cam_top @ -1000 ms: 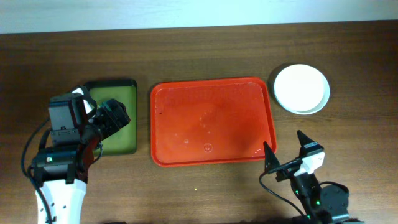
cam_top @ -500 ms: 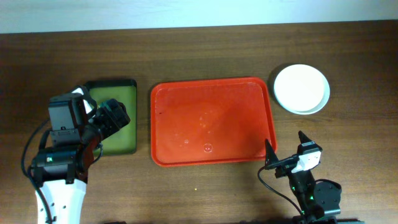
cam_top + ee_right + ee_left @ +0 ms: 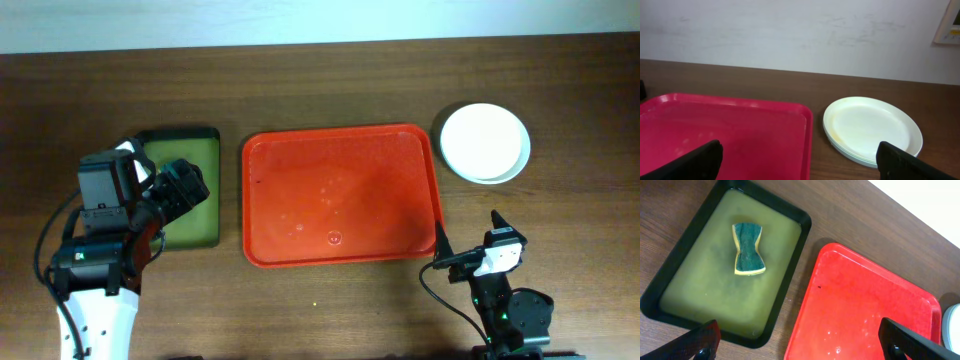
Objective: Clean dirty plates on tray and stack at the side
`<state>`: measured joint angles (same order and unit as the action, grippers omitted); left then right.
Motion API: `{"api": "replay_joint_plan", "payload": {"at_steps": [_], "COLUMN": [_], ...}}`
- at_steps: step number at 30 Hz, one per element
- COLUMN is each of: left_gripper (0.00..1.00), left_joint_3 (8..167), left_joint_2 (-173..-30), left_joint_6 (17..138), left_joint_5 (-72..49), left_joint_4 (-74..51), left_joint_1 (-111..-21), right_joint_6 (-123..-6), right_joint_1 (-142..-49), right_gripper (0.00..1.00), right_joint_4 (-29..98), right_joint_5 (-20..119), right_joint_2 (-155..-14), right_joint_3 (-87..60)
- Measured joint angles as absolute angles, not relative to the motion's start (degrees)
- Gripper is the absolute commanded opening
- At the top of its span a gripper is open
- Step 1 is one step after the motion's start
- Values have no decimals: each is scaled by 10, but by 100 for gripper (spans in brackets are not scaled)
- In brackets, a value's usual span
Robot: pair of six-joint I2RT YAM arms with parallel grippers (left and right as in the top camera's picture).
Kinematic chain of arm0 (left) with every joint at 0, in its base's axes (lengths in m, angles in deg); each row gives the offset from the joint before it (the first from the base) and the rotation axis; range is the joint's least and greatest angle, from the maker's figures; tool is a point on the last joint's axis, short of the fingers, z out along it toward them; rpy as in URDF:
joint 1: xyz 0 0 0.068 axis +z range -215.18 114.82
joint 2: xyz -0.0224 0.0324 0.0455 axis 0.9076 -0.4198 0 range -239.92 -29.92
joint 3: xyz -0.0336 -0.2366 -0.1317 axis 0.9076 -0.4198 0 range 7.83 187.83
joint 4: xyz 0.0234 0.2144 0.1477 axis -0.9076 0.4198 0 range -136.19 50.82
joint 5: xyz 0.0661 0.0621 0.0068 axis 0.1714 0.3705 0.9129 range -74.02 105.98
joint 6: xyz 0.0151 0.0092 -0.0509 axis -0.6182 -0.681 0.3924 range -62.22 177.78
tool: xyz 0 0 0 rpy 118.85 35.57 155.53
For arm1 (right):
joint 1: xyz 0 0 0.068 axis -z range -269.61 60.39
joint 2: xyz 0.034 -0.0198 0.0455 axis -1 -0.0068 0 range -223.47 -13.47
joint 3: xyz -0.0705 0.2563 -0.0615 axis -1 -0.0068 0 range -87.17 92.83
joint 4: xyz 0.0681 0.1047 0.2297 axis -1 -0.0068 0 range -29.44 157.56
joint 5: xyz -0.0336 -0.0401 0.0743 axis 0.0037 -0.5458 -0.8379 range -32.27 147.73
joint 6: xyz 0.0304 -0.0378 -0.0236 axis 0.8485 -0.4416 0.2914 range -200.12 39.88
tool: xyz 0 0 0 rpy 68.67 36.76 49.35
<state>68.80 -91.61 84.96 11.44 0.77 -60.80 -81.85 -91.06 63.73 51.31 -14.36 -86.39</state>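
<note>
Tray [image 3: 380, 190] long axis L-R; plates [image 3: 485, 142] stacked by its far-R corner; L fingers [image 3: 702, 340], R fingers [image 3: 697, 160] wide.

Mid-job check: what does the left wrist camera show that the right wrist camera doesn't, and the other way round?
Only the left wrist: the black-rimmed olive-green tray with a green-and-yellow sponge lying in it, beside the red tray.
Only the right wrist: the stacked plates in full, a white one on top.
Both: the red tray, with no plates on it, the wooden table and the pale wall behind it. The left wrist catches only a sliver of the plates at its right edge.
</note>
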Motion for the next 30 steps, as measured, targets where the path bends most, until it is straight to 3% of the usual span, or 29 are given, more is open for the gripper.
{"api": "replay_joint_plan", "payload": {"at_steps": [17,22,26,30], "left_gripper": [99,99,99,99], "left_joint_3": [688,688,680,593], "left_joint_2": [-916,-916,-912,-822], "left_joint_6": [850,848,776,629], "left_joint_5": [115,132,139,143], "left_joint_4": [10,61,85,39], "left_joint_1": [-608,-608,-615,-646], "right_joint_6": [-819,-819,-819,-819], "right_joint_1": [-911,-911,-911,-911], "right_gripper": [99,99,99,99], "right_joint_4": [637,637,637,637], "right_joint_5": [513,513,513,514], "right_joint_2": [-144,-144,-144,-143], "right_joint_3": [-864,-864,-864,-864]}}
